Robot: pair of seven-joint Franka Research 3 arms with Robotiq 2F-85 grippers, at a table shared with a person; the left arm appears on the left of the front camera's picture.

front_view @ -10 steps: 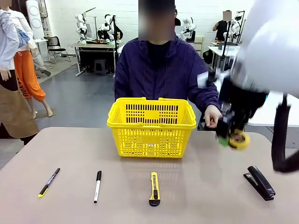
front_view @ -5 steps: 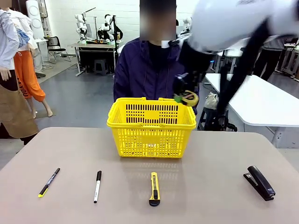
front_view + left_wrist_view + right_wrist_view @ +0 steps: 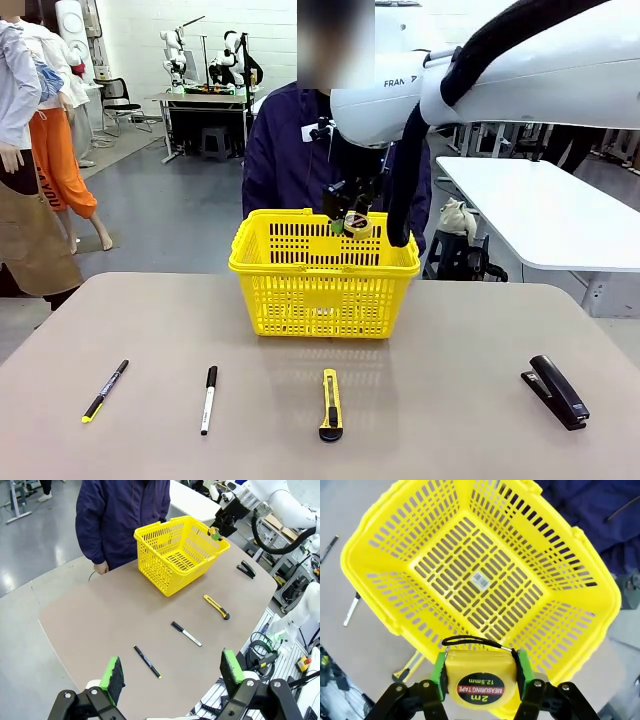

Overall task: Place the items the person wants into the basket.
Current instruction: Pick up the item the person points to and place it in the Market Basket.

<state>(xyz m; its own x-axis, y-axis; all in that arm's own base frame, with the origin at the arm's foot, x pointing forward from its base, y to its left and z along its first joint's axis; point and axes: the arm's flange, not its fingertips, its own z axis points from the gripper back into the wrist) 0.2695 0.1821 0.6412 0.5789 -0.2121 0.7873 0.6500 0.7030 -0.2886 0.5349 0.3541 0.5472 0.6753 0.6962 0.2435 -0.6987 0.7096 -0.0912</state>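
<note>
Currently held: the tape measure (image 3: pixel 480 680) is clamped between the green pads (image 3: pixel 438 676) of the right hand (image 3: pixel 350 222), printed face toward the wrist camera, with a thin black loop (image 3: pixel 470 641) lying over its top.
Position: it hangs above the yellow basket (image 3: pixel 320 300), towards its right end, and is not yet inside. Whether it is fully over the opening I cannot tell.
Left hand: the left hand (image 3: pixel 172 672) is spread wide with nothing between its fingers, high over the worktop (image 3: pixel 100 615).
Tape measure handling: probably rigid, compact and dense for its size. The case looks smooth and rounded, so a pinch across its two sides, as here, seems sound. It should take a short drop, though the loop could snag a finger on release.
Pen handling: the pen (image 3: pixel 105 391) lies at the worktop's left. It is likely light, thin and prone to rolling, so it is best pinched across the barrel at mid-length.
Stapler handling: the stapler (image 3: pixel 556 391) lies at the right. It is likely heavier, hard and hinged, so grip it across the body near the middle to keep it from tipping.
Basket handling: stiff slotted plastic that is probably light and may slide if knocked.
</note>
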